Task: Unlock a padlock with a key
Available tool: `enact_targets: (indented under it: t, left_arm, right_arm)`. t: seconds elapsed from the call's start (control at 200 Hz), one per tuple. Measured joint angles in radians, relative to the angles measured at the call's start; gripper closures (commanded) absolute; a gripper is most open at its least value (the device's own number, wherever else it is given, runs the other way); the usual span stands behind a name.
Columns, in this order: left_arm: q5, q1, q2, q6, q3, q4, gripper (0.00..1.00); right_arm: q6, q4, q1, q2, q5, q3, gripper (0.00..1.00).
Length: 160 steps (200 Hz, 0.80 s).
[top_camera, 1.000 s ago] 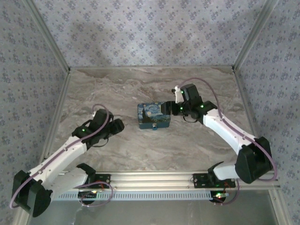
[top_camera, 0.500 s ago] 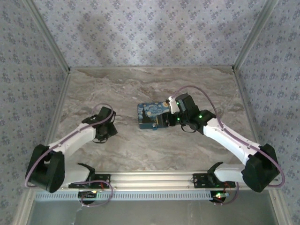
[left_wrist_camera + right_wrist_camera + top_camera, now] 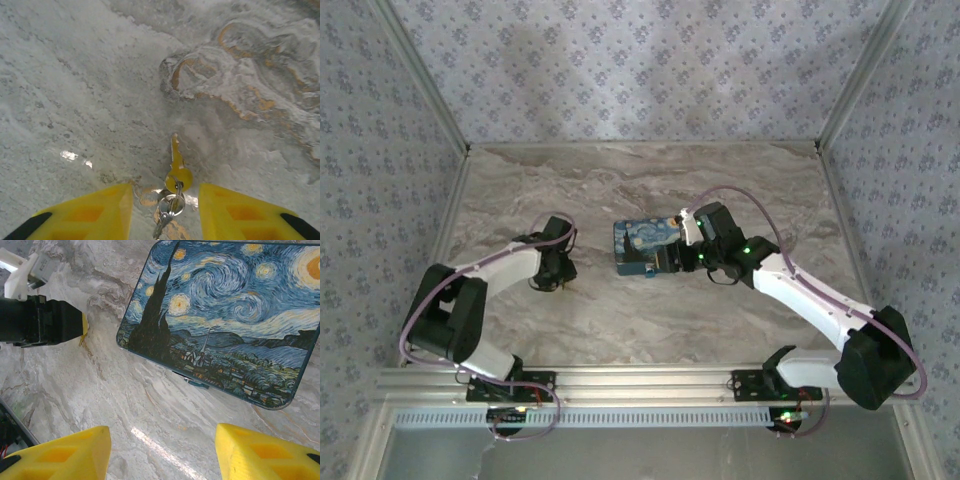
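When viewed from overhead, a marble table [image 3: 740, 190] walled in by patterned wallpaper [image 3: 640, 70], with a metal rail [image 3: 650, 378] along the bottom edge. Left of centre in that frame, the left gripper [image 3: 564, 283] low over the stone. Just right of centre, a flat tin [image 3: 642, 243] with a starry-night painting on its lid, lying on the marble. At the tin's lower right corner, the right gripper [image 3: 667, 261], overlapping it in this view; contact impossible to tell.

In the left wrist view, two yellow fingers [image 3: 95, 212] in the bottom corners, spread apart, pinching nothing. Between them, at bottom centre, a brass key [image 3: 175, 159] flat on the stone, blade pointing up the frame, bow toward the bottom, with a steel ring [image 3: 172, 202] threaded through the bow. Clear gaps on either side, key and fingers apart.

In the right wrist view, the right gripper's yellow fingers [image 3: 65, 450] likewise in the bottom corners, set wide apart, with bare marble between and nothing gripped. Across the upper right of that frame, the painted tin lid, skewed in the frame. Under its lower edge, a small teal piece [image 3: 196, 383] poking out; cannot tell what. At the upper left, the black-and-yellow end of the left gripper, near the tin's left corner but apart from it.
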Motion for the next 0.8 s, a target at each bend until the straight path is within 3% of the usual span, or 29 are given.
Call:
enact_targets:
  t: [0.17, 0.415, 0.65, 0.799]
  left_arm:
    - [-0.005, 0.005, 0.03, 0.007, 0.016, -0.015, 0.76]
    - [-0.009, 0.005, 0.048, 0.027, 0.044, -0.025, 1.0]
    - [0.011, 0.002, 0.028, 0.04, 0.045, 0.003, 1.0]
    - [0.026, -0.023, -0.065, 0.052, 0.06, -0.045, 1.0]
  right_arm:
    - [0.0, 0.0, -0.009, 0.0, 0.003, 0.0, 0.41]
    - [0.008, 0.005, -0.028, 0.0, 0.003, -0.024, 0.41]
    - [0.023, 0.019, -0.03, -0.008, 0.002, -0.05, 0.41]
    - [0.032, 0.04, -0.03, -0.05, 0.002, -0.076, 0.39]
